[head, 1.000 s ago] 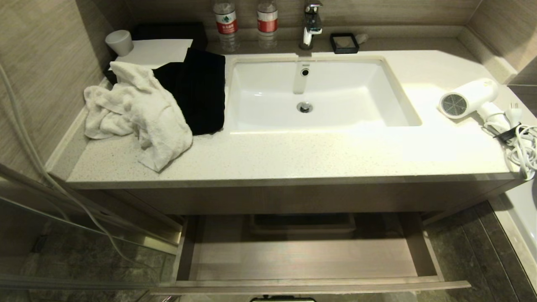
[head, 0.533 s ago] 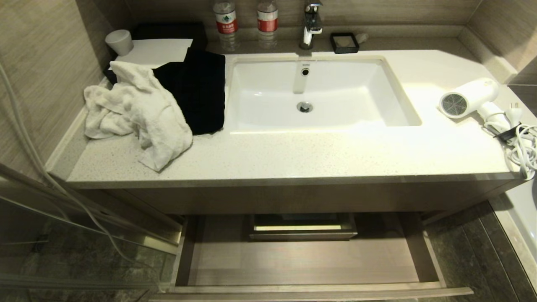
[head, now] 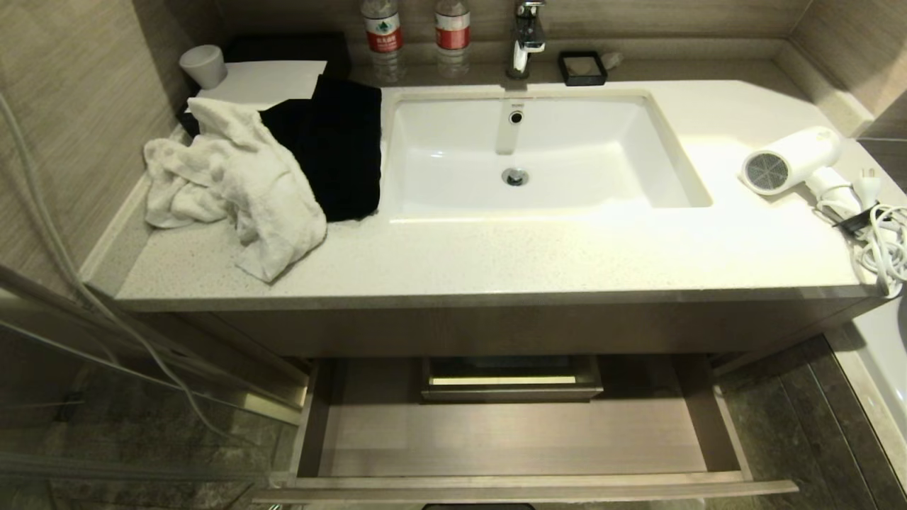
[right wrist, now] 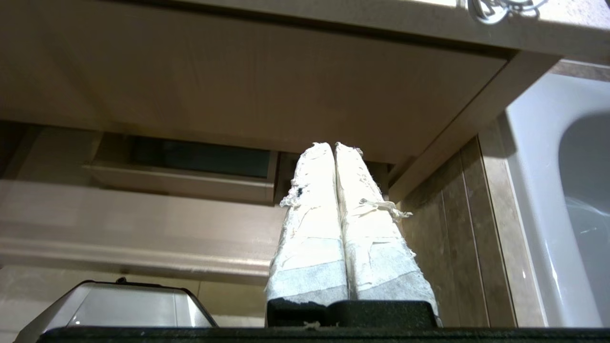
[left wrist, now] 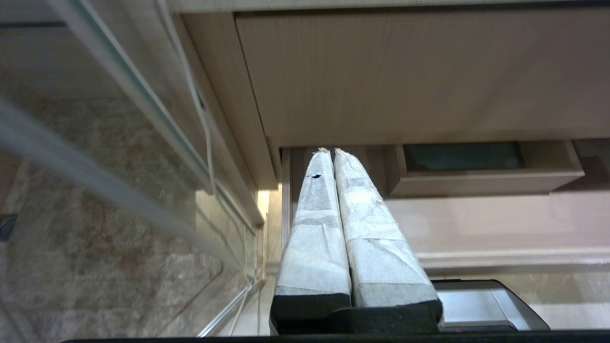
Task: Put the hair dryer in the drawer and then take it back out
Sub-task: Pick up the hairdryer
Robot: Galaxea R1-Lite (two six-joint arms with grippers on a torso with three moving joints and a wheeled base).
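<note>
step: pre-grasp, drawer open, dryer on counter | left gripper closed, empty | right gripper closed, empty | next: raise right arm, open jaws, grasp barrel

White-taped fingers on black hands

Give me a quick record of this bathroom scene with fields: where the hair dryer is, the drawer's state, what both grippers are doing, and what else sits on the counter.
hair dryer: lying on the countertop right of the sink, at, grille toward the sink
cord: bundled at the counter's right edge
drawer: pulled open below the counter, nothing in it
left gripper: shut, holding nothing, low before the drawer
right gripper: shut, holding nothing, low before the drawer
left of sink: white towel on black cloth
back ledge: two water bottles, faucet, cup
</note>
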